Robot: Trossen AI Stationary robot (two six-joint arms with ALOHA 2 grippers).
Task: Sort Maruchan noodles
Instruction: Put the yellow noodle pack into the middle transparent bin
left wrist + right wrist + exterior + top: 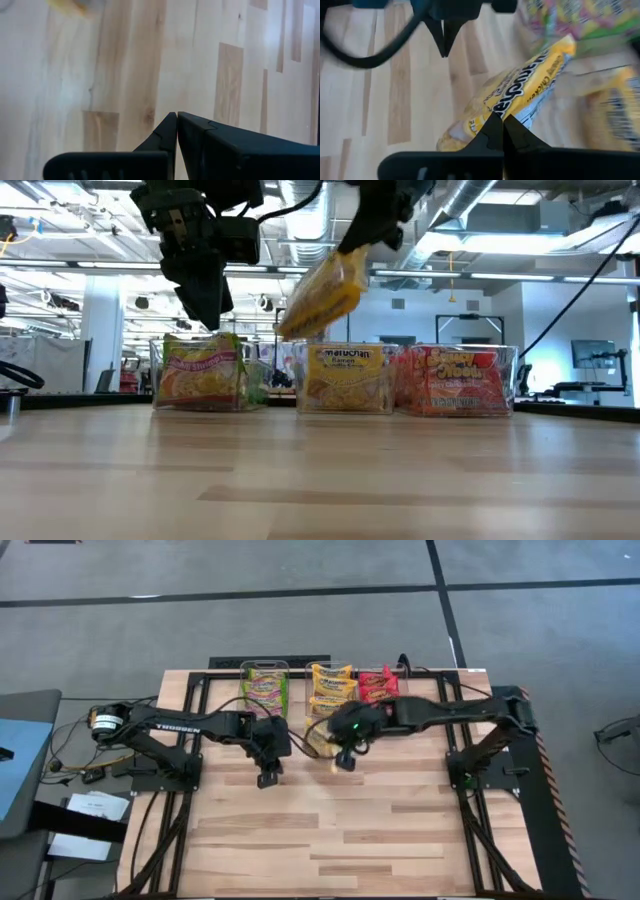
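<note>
A yellow Maruchan packet (320, 295) hangs in the air in front of the bins, in my right gripper (500, 120), which is shut on it. In the high view this gripper (345, 755) is just in front of the middle bin. Three clear bins stand along the table's far edge, holding green packets (265, 688), yellow packets (332, 688) and red packets (378, 685). My left gripper (176, 116) is shut and empty. It hovers above bare wood (268, 778), to the left of the held packet. My right gripper pinches the yellow packet between its two fingers at one edge (515, 107), coming from above. The packet is lifted clear of the table and hangs tilted below the fingers, its lower end (290, 328) toward the table's left.
The three bins (345, 380) form a row at the far edge, in front of a black frame (230, 664). The wooden table top (330, 840) lies bare toward the near edge. Cables run along both sides of the table.
</note>
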